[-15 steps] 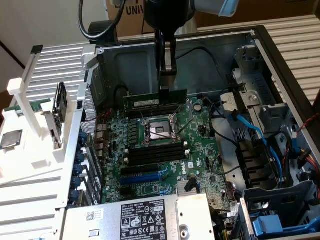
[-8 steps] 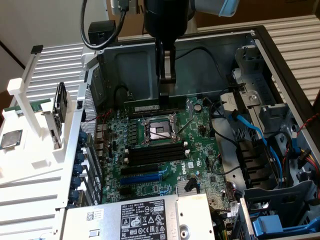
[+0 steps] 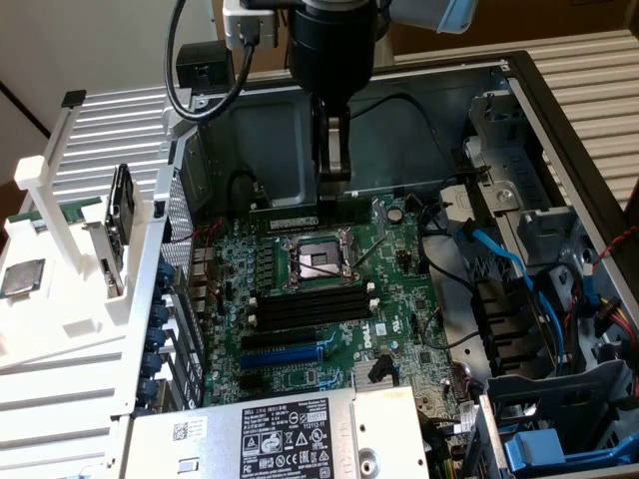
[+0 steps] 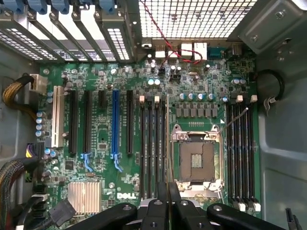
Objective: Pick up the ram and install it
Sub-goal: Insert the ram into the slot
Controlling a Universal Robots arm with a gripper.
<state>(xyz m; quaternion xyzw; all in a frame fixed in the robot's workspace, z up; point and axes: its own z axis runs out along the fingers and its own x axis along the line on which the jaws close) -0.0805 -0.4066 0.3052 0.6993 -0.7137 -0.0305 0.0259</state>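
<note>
My fingers (image 3: 334, 165): closed on the ram (image 3: 300, 212), pinching its upper edge.
Ram: hangs straight below me over the motherboard (image 3: 399, 329), near the processor socket (image 3: 318, 261).
Long axis: crosswise in the exterior view, parallel to the black memory slots (image 3: 310, 304).
Seating: not yet in, I judge; which slot lies beneath, I cannot tell.

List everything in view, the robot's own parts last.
computer case: one, grey, open, around the board
motherboard: one, green, inside the case
processor socket: one, silver, empty, mid-board
black slots: several, either side of the socket
blue slot: one, beside black slots
power supply: one, silver, labelled, over the board's near edge
rack: one, white, outside the case, exterior view's left
processor chip: one, silver, on the rack
ram: one, dark green, held above the board
gripper: one, dark, shut on the ram
</note>
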